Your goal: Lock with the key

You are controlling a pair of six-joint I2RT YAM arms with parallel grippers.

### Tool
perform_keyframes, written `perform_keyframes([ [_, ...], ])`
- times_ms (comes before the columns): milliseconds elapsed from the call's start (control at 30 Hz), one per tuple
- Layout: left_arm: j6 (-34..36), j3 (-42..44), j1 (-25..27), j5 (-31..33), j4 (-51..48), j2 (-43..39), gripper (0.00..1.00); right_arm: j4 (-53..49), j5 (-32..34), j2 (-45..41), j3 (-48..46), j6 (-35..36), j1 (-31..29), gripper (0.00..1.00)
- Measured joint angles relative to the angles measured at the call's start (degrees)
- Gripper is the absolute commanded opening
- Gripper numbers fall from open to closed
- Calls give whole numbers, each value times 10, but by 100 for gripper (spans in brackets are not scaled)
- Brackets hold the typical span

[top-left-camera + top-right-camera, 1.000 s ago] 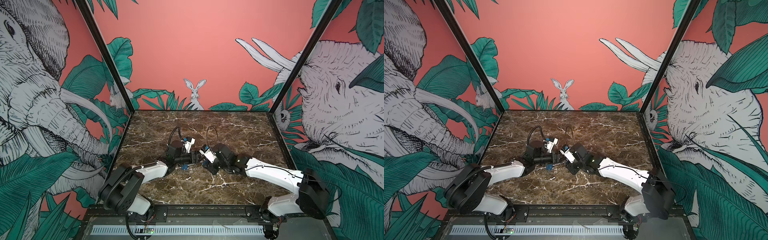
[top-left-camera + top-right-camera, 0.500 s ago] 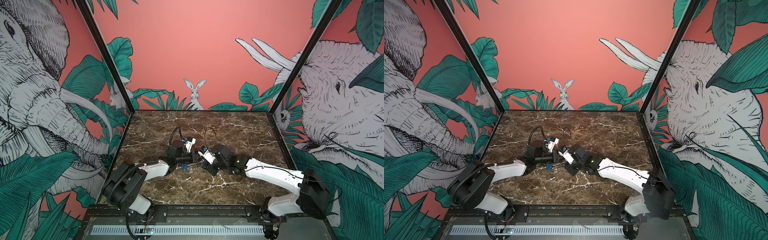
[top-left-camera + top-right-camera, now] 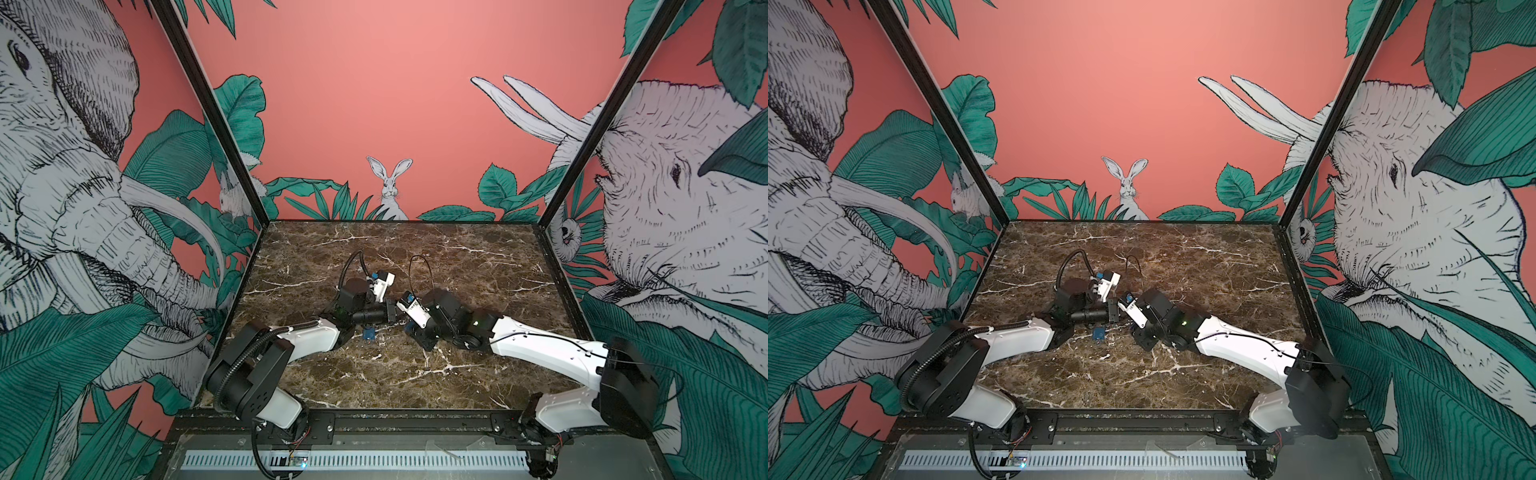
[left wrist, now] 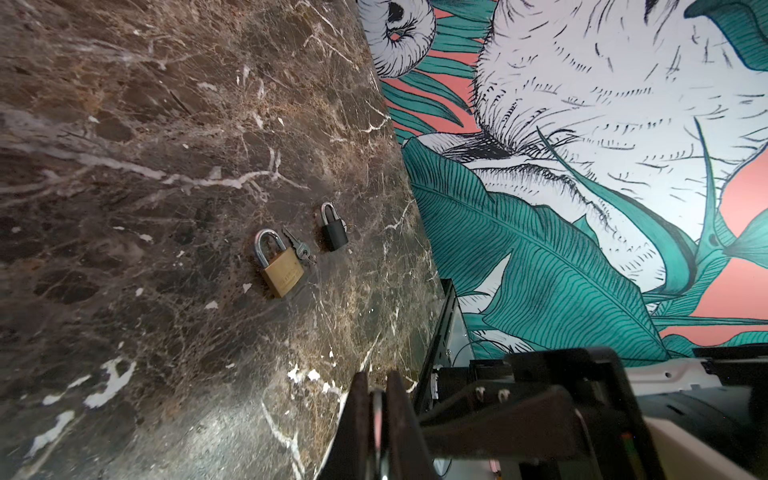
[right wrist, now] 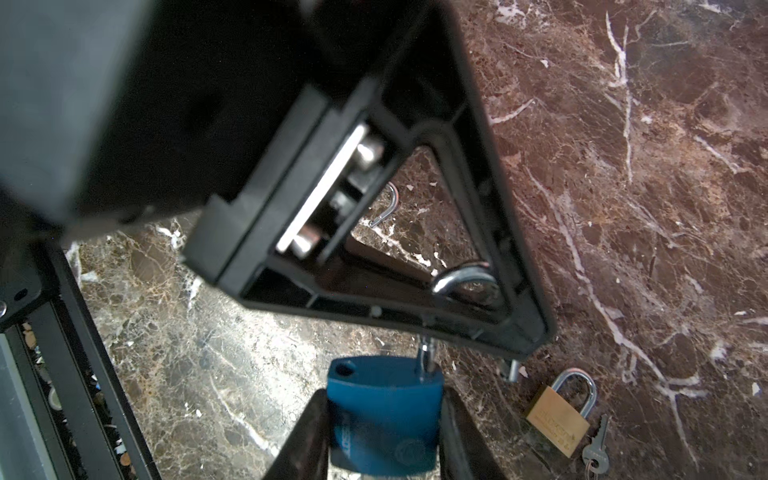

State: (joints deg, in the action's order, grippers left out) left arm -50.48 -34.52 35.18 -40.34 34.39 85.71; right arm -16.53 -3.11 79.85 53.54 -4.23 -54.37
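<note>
left tool (image 4: 377, 401) meets right tool's (image 5: 381, 401) blue padlock (image 5: 376, 428), far from table (image 3: 415, 374) edges.

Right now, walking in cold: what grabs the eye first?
The left arm and right arm meet nose to nose mid-table in both top views: the right jaws clamp a blue padlock, the left jaws pinch what looks like its open shackle. Nearby on the marble table lie a brass padlock with keys and a small black padlock.

2 high front views overlook the table (image 3: 457, 257); wrist views share the brass padlock (image 4: 282, 272).
</note>
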Motion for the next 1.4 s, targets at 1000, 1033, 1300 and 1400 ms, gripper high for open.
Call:
perform_keyframes([
  [1000, -490, 62, 0, 276, -11, -262, 0, 196, -182, -187, -46, 24, 123, 48],
  [1033, -493, 62, 0, 275, -12, -263, 0, 198, -188, -176, -45, 24, 123, 48],
  [1300, -507, 62, 0, 265, -9, -253, 0, 215, -213, -113, -36, 21, 123, 45],
  [1400, -507, 62, 0, 262, -2, -252, 0, 231, -221, -98, -26, 17, 123, 45],
])
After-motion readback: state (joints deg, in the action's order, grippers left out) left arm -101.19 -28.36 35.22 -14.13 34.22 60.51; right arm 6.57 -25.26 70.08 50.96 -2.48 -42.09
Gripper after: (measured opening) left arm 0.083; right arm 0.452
